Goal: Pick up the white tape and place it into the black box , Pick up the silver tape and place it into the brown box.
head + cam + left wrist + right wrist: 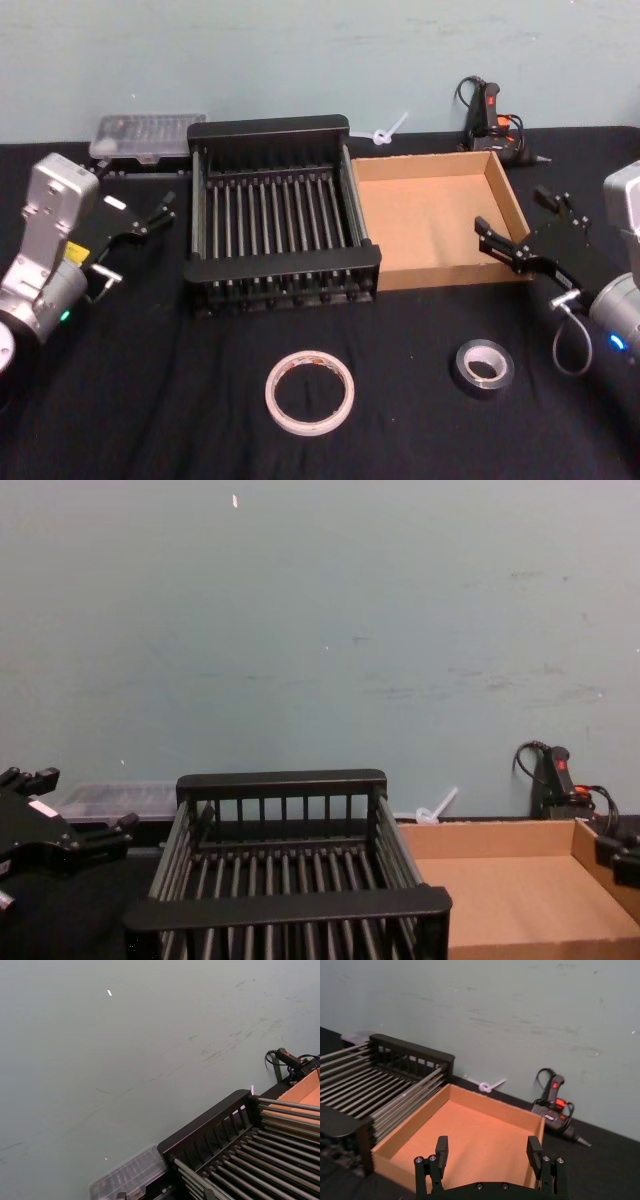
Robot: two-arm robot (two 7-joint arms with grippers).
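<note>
White tape [310,392] lies flat before the black box [281,222]: light, stiff; pinch your ring's rim. Both grippers' fingers stand wide, empty.

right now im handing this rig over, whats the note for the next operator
Left tool: open, empty, raised left of the black box.
Right tool: open, empty, at the right wall of the brown box.
White tape lies flat on the table in front of the black box; silver tape flat in front of the brown box.
Done: nothing, both boxes hold no tape.
Left: white tape into black box, silver tape into brown box.
</note>
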